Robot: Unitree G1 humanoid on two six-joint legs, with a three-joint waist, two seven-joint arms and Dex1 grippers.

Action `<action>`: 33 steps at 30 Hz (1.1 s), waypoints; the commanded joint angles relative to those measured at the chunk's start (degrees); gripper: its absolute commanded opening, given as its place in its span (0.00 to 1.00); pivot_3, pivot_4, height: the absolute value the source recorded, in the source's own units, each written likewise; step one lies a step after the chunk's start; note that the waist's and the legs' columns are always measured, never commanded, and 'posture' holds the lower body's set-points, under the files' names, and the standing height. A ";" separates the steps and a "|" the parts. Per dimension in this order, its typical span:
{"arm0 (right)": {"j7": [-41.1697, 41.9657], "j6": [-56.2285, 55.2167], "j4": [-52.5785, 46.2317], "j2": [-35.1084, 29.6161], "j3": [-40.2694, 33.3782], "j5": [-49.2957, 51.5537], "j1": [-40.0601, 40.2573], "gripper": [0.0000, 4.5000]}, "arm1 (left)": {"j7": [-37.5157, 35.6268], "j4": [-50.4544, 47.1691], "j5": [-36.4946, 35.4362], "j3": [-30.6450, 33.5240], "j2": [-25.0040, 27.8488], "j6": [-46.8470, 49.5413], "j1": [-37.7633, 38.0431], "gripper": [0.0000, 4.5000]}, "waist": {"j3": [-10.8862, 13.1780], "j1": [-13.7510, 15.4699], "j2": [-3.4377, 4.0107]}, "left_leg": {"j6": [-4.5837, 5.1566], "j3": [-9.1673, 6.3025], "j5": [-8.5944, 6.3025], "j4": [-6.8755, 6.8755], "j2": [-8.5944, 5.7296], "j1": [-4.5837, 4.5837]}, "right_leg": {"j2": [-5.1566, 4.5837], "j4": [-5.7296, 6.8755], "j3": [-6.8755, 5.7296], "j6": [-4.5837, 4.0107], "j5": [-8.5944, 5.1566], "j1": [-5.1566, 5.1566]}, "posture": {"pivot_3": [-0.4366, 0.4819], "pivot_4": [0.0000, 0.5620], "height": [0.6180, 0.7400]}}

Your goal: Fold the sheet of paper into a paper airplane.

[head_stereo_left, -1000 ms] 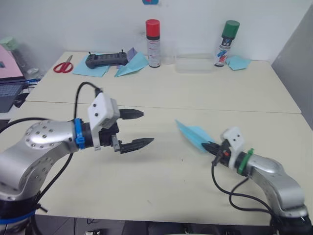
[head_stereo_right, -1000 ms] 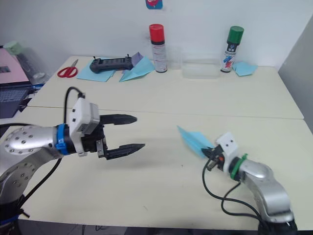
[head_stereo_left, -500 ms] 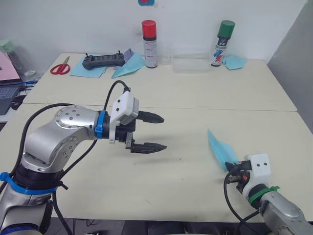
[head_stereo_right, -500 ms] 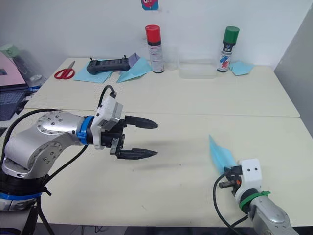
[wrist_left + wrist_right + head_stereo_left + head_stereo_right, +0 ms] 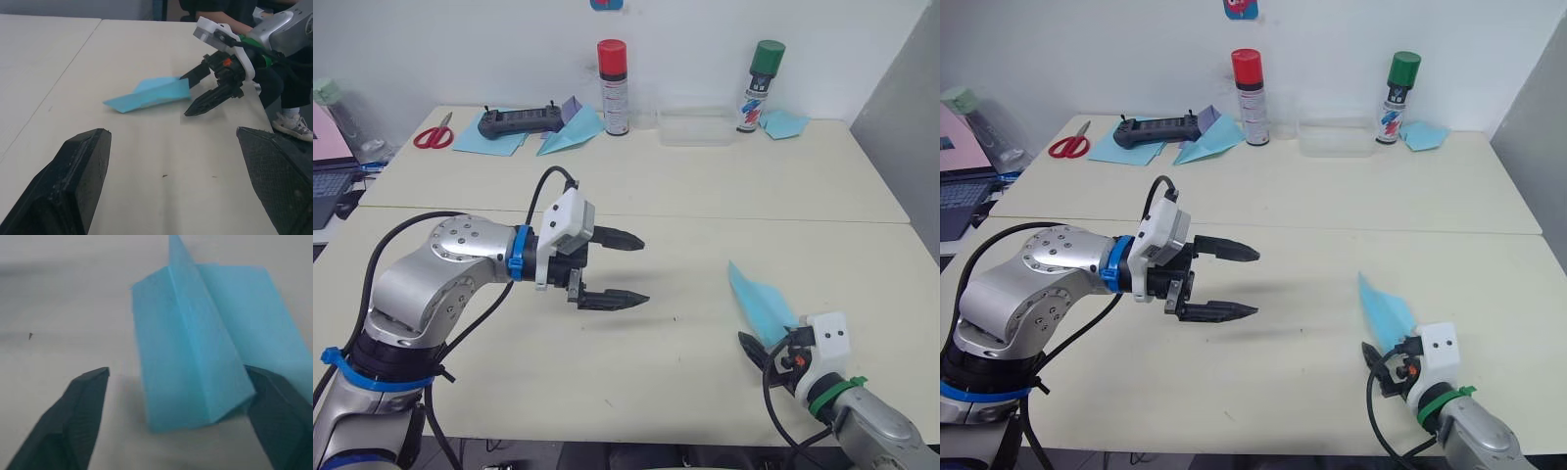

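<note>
Cream counter (image 5: 705, 206) fills my head views: the paper airplane (image 5: 759, 304), already a pointed wedge, lies near my right hand (image 5: 766, 354), whose fingers are spread. Left wrist view shows that plane released; my left hand (image 5: 617, 267) hovers wide. Folding looks essentially done.

2 cream tables (image 5: 705, 201) pushed together before a white wall (image 5: 460, 49).
</note>
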 commanded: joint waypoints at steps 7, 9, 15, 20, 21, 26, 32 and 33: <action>10.31 3.53 0.05 -13.85 -7.36 12.62 -9.59 1.00 | 2.52 -1.13 1.81 3.76 1.69 -0.89 5.35 1.00 | 0.00 -0.07 0.01 | 0.00 0.00 0.00 0.01 -0.01 0.00 | 0.00 0.00 0.00 0.00 0.00 0.02 | 0.48 0.27 1.00; 18.28 1.17 5.46 -22.77 -10.47 14.04 -13.37 1.00 | 2.93 -0.23 3.03 5.01 2.65 -1.54 7.96 1.00 | 0.01 -0.19 0.01 | 0.01 0.09 0.00 0.04 -0.04 0.03 | -0.03 -0.04 0.10 0.06 0.04 0.04 | 0.48 0.27 1.00; 48.68 -16.14 31.23 -47.27 -14.23 10.29 -20.31 1.00 | 3.96 5.12 5.20 13.07 6.80 -1.63 15.28 1.00 | 0.14 0.07 0.17 | 0.03 0.06 0.00 0.05 -0.06 0.04 | -0.03 -0.13 0.04 0.09 0.06 0.10 | 0.48 0.27 1.00; 59.13 -25.73 50.24 -58.24 -14.24 7.55 -29.45 1.00 | 1.42 17.40 9.47 26.49 15.09 -6.42 22.16 1.00 | 0.28 -0.30 0.17 | 0.07 0.24 -0.02 0.02 0.03 0.09 | -0.08 -0.13 0.06 0.06 0.07 0.01 | 0.48 0.27 1.00; 60.69 -25.89 51.18 -59.27 -15.00 7.42 -29.31 1.00 | 0.53 18.60 9.85 29.52 16.37 -6.97 23.95 1.00 | 0.28 -0.33 0.18 | 0.07 0.24 -0.02 -0.03 0.06 0.09 | -0.06 -0.10 0.06 0.01 0.04 -0.03 | 0.48 0.27 1.00; 64.64 -24.26 48.31 -59.35 -18.36 8.06 -24.22 1.00 | -2.79 21.17 8.76 38.94 19.60 -6.87 27.42 1.00 | 0.28 0.13 0.19 | 0.08 0.29 -0.04 -0.14 0.01 0.07 | -0.15 -0.12 0.05 -0.10 -0.04 -0.04 | 0.48 0.27 1.00; 63.74 -25.32 46.55 -55.67 -16.20 7.84 -24.26 1.00 | -2.30 21.89 10.24 34.22 19.03 -9.04 21.91 1.00 | 0.31 0.66 0.25 | 0.08 0.31 -0.04 -0.01 -0.03 0.07 | -0.17 -0.11 0.07 0.07 -0.01 0.02 | 0.48 0.27 1.00; 63.52 -24.87 45.92 -55.20 -16.50 8.04 -23.98 1.00 | -2.26 22.35 10.38 33.38 19.01 -9.11 20.89 1.00 | 0.31 0.60 0.25 | 0.08 0.32 -0.03 0.02 -0.02 0.07 | -0.17 -0.10 0.08 0.08 0.02 0.02 | 0.48 0.27 1.00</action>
